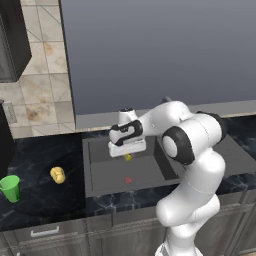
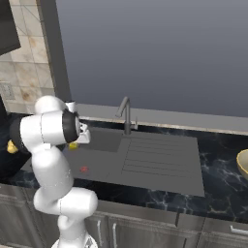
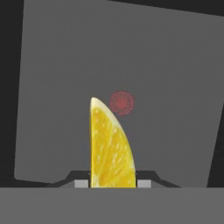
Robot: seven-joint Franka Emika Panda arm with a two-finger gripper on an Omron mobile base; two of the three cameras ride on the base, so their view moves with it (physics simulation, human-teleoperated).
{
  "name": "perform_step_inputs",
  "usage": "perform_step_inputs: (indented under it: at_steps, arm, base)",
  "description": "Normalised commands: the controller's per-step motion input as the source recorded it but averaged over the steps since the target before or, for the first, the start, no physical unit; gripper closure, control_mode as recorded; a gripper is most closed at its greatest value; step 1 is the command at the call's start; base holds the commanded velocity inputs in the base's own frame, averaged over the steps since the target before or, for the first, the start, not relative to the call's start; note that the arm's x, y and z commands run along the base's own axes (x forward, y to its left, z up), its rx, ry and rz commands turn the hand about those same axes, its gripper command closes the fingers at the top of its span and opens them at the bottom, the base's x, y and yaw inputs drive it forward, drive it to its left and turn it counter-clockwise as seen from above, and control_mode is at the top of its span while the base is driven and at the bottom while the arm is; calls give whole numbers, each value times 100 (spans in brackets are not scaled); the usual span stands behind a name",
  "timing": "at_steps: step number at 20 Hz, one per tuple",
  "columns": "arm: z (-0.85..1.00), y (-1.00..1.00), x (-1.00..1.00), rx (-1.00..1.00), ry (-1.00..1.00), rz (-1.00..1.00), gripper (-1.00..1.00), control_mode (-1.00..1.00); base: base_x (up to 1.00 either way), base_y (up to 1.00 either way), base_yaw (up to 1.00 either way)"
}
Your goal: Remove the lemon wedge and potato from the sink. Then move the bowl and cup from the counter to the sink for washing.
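My gripper hangs over the sink, shut on the lemon wedge. In the hand view the bright yellow lemon wedge stands between the two fingertips, above the grey basin floor and its red drain. The potato lies on the dark counter left of the sink. A green cup stands upright further left, near the counter's front edge. The tan bowl shows at the right edge of the right base view, on the counter beyond the drainboard.
A dark curved faucet rises behind the sink. The ribbed drainboard lies right of the basin. A grey wall panel runs behind the counter, with tiles to its left. Cabinet fronts run below the counter edge.
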Motion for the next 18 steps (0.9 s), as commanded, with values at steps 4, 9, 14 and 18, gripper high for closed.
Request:
perform_step_inputs:
  at_steps: [4,9,14,18]
  arm:
    - [32,1,-17,0,0,5,100,-100]
    - [32,3,-17,0,0,7,100,-100]
    - [27,11,-16,0,0,7,100,-100]
    - [27,13,-16,0,0,8,100,-100]
  base:
    - [0,0,0]
    - [0,0,0]
    - [0,0,0]
    - [0,0,0]
